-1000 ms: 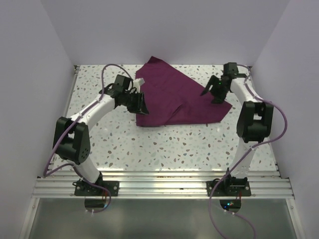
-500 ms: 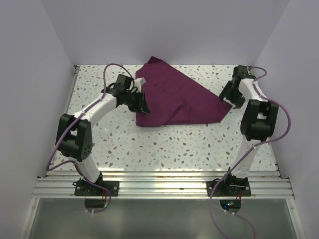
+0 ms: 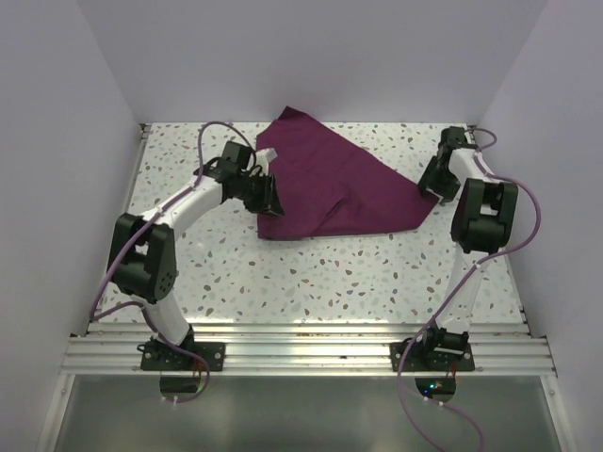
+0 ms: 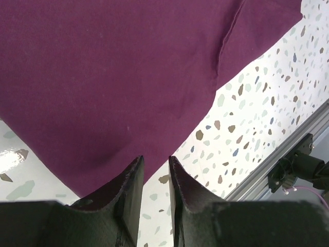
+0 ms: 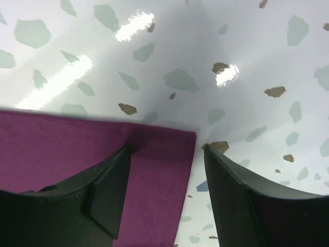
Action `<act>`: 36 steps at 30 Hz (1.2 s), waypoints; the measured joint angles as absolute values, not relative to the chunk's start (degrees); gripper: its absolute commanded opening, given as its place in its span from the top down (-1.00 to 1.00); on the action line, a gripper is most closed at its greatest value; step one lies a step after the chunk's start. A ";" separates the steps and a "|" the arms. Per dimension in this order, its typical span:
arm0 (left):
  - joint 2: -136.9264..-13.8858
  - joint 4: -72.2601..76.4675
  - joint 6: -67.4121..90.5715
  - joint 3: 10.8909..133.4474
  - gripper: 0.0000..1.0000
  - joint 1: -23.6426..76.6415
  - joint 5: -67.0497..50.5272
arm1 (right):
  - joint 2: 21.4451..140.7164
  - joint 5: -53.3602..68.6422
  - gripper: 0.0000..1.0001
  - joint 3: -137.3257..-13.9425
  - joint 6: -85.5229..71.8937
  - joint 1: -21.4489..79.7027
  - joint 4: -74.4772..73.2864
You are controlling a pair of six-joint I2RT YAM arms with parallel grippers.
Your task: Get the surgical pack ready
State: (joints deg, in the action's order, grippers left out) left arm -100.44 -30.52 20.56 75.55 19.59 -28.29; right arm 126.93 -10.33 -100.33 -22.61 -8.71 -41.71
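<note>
Desk point(image 3: 283, 273): speckled, beneath maroon cloth point(image 3: 330, 184).
Left pincer point(image 4: 155, 159): barely parted, empty, cloth's left edge.
Right pincer point(image 5: 165, 149): wide, straddling cloth's right corner.
Handling: limp, light; I'd pinch corners.

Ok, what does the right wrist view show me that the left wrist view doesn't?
Only the right wrist view: a corner of the maroon cloth lying between the right gripper's wide-open fingers. Only the left wrist view: the left gripper, fingers narrowly apart at the cloth's edge, a fold line in the cloth, and the aluminium rail. Both: the cloth lying on the speckled table.
</note>
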 measured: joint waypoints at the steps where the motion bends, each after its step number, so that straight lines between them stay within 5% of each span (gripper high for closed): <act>1: -100.47 -30.52 20.67 75.55 0.42 19.73 -28.29 | 127.28 -9.93 -0.20 -100.90 -22.44 -8.69 -41.71; 7: -100.97 -30.55 21.67 75.88 0.42 20.29 -28.29 | 127.85 -7.68 0.17 -101.62 -22.17 -8.69 -41.28; 11: -102.67 -30.76 21.89 78.11 0.42 20.29 -28.27 | 127.85 -6.24 0.66 -101.62 -22.26 -8.69 -41.12; 19: -106.83 -30.72 21.96 83.74 0.43 20.60 -28.97 | 126.89 -3.44 1.00 -101.65 -24.16 -8.71 -41.63; 29: -112.20 -30.76 24.97 89.38 0.47 22.13 -27.88 | 119.13 3.27 1.00 -107.24 -26.57 -5.61 -43.70; 36: -105.93 -30.79 27.38 84.27 0.46 15.59 -18.41 | 118.87 7.66 1.00 -119.59 -28.03 10.00 -43.97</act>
State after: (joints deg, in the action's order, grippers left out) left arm -105.93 -30.79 27.38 84.27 15.59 -18.41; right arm 118.87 7.66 -119.59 -28.03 10.00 -43.97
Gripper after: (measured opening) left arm 0.268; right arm 0.083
